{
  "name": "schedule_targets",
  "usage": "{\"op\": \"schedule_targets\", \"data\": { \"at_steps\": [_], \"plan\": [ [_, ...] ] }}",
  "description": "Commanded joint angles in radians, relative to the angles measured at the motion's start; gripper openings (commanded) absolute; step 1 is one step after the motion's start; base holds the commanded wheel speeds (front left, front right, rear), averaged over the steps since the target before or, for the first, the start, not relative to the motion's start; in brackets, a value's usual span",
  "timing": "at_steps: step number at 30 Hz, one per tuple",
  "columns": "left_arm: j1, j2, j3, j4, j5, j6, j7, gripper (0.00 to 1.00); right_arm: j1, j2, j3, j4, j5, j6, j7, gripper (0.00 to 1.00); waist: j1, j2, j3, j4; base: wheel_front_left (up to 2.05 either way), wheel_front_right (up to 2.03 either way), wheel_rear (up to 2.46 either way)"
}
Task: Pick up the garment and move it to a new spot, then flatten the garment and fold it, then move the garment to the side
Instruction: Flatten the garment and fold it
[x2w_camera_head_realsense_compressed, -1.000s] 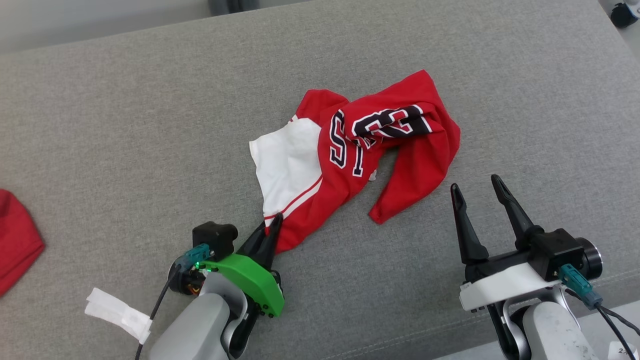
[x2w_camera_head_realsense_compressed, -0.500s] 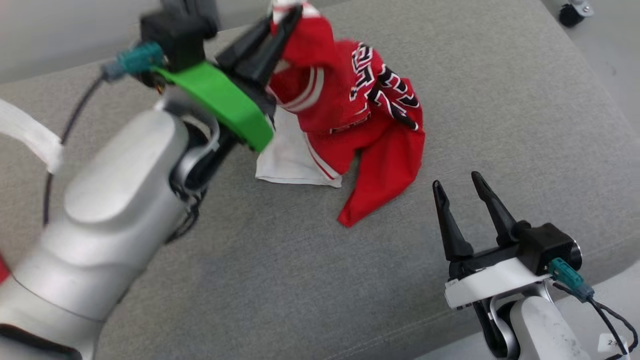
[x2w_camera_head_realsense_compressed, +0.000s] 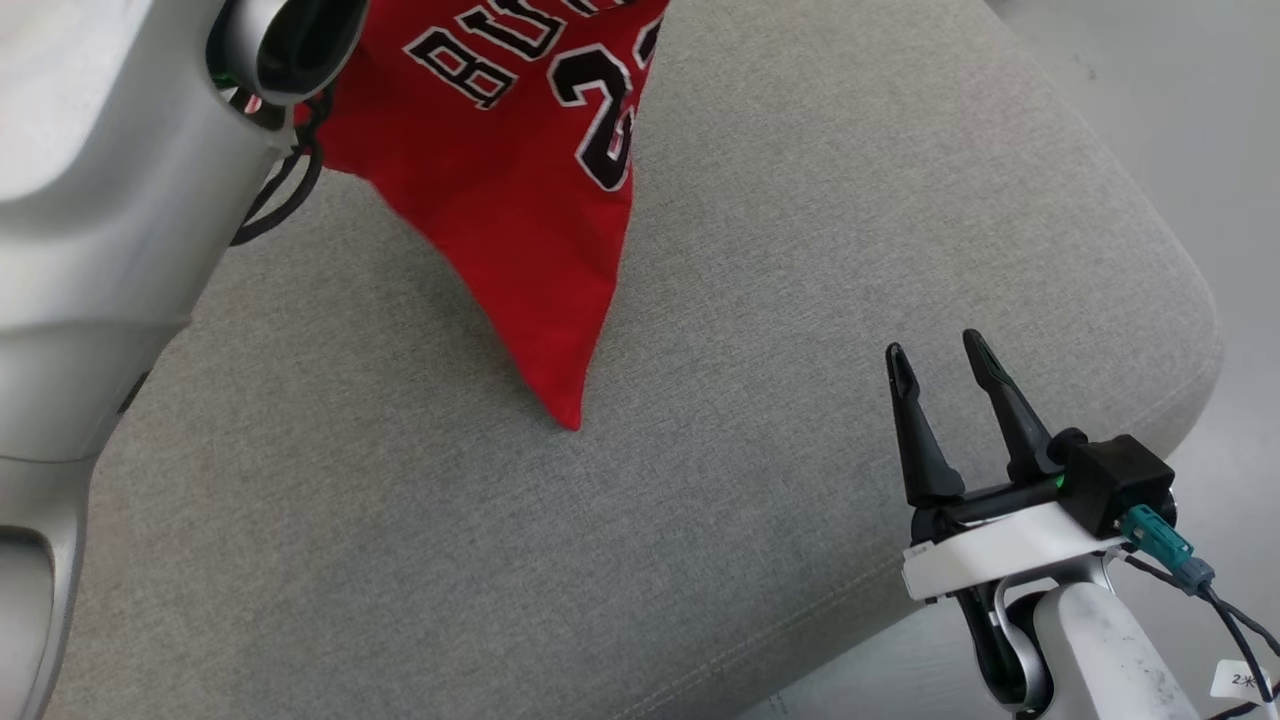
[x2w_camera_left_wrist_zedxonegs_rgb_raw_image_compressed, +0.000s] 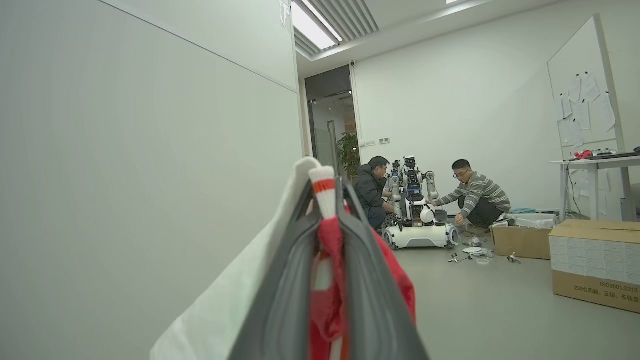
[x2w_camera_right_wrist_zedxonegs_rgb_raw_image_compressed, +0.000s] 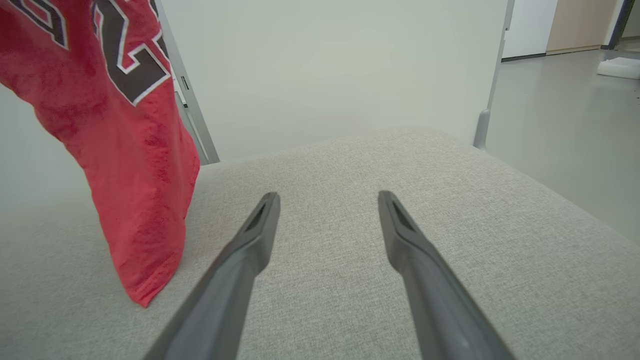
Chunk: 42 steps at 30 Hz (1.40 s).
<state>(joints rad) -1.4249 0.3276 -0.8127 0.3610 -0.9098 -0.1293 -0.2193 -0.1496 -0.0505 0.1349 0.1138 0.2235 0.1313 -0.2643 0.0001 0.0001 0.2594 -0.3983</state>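
The garment (x2w_camera_head_realsense_compressed: 520, 190) is a red and white jersey with black lettering. It hangs from high up, and its lowest corner just reaches the grey cushion (x2w_camera_head_realsense_compressed: 760, 250). In the left wrist view my left gripper (x2w_camera_left_wrist_zedxonegs_rgb_raw_image_compressed: 325, 200) is shut on a red and white hem of the garment (x2w_camera_left_wrist_zedxonegs_rgb_raw_image_compressed: 327, 235), fingers pointing up at a slant into the room. My pale left forearm (x2w_camera_head_realsense_compressed: 110, 200) fills the head view's left side. My right gripper (x2w_camera_head_realsense_compressed: 935, 355) hovers open over the cushion's near right part, well right of the hanging garment (x2w_camera_right_wrist_zedxonegs_rgb_raw_image_compressed: 125, 150), with nothing between its fingers (x2w_camera_right_wrist_zedxonegs_rgb_raw_image_compressed: 260, 230).
The cushion's rounded right edge (x2w_camera_head_realsense_compressed: 1190, 330) drops to grey floor. Behind it stands a pale partition wall (x2w_camera_right_wrist_zedxonegs_rgb_raw_image_compressed: 325, 65). Across the room, two people crouch by another robot (x2w_camera_left_wrist_zedxonegs_rgb_raw_image_compressed: 417, 210), with cardboard boxes (x2w_camera_left_wrist_zedxonegs_rgb_raw_image_compressed: 595, 270) and a desk to the right.
My left arm has lifted the garment from the cushion high into the air, so it now hangs by one edge. The head camera has swung right. The right gripper stayed open.
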Motion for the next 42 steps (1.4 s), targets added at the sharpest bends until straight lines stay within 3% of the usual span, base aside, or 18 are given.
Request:
{"op": "schedule_targets", "data": {
  "at_steps": [1,8,12,15,21,27,33,37,40,41,42],
  "plan": [
    [0.027,0.023,-0.014,-0.033,-0.029,-0.002,-0.011,0.0,0.006,0.0,-0.01,-0.001,-0.014,-0.001,0.0,1.0,-0.0001,-0.0001,-0.017,0.036,0.0,0.0,0.0],
    [0.357,0.204,-0.108,-0.268,-0.136,0.005,-0.03,0.0,0.035,0.0,-0.045,0.0,-0.073,-0.001,0.0,1.0,-0.0001,-0.0001,-0.066,0.167,0.0,0.0,0.0],
    [0.645,0.313,-0.094,-0.354,-0.158,0.064,-0.045,0.0,0.044,-0.001,-0.058,-0.004,-0.098,-0.001,0.0,1.0,-0.0001,-0.0001,-0.072,0.231,0.0,0.0,0.0],
    [0.867,0.345,-0.021,-0.386,-0.138,0.102,-0.046,0.0,0.045,-0.001,-0.07,-0.007,-0.116,-0.001,0.0,1.0,-0.0001,-0.0001,-0.065,0.274,0.0,0.0,0.0],
    [1.213,0.278,0.194,-0.356,-0.007,0.12,-0.046,0.0,0.054,-0.001,-0.079,-0.002,-0.142,-0.001,0.0,1.0,-0.0001,-0.0001,-0.065,0.334,0.0,0.0,0.0],
    [1.399,0.133,0.388,-0.275,0.208,0.14,-0.046,0.0,0.066,-0.001,-0.074,0.004,-0.151,-0.001,0.0,1.0,-0.0001,-0.0001,-0.083,0.365,0.0,0.0,0.0],
    [1.464,0.05,0.471,-0.176,0.387,0.179,-0.047,0.0,0.075,-0.001,-0.066,0.011,-0.156,-0.001,0.0,1.0,-0.0001,-0.0001,-0.101,0.374,0.0,0.0,0.0],
    [1.49,0.005,0.491,-0.091,0.429,0.204,-0.046,0.0,0.081,-0.001,-0.066,0.013,-0.159,-0.001,0.0,1.0,-0.0001,-0.0001,-0.109,0.379,0.0,0.0,0.0],
    [1.494,-0.018,0.478,-0.036,0.432,0.185,-0.047,0.0,0.085,-0.001,-0.062,0.015,-0.161,-0.001,0.0,1.0,-0.0001,-0.0001,-0.113,0.383,0.0,0.0,0.0],
    [1.492,-0.03,0.477,-0.023,0.418,0.175,-0.047,0.35,0.086,-0.001,-0.062,0.015,-0.162,-0.001,0.0,1.0,-0.0001,-0.0001,-0.114,0.385,0.0,0.0,0.0],
    [1.488,-0.035,0.478,-0.015,0.414,0.17,-0.047,0.8,0.087,-0.001,-0.062,0.015,-0.162,-0.001,0.0,1.0,-0.0001,-0.0001,-0.114,0.387,0.0,0.0,0.0]
  ]
}}
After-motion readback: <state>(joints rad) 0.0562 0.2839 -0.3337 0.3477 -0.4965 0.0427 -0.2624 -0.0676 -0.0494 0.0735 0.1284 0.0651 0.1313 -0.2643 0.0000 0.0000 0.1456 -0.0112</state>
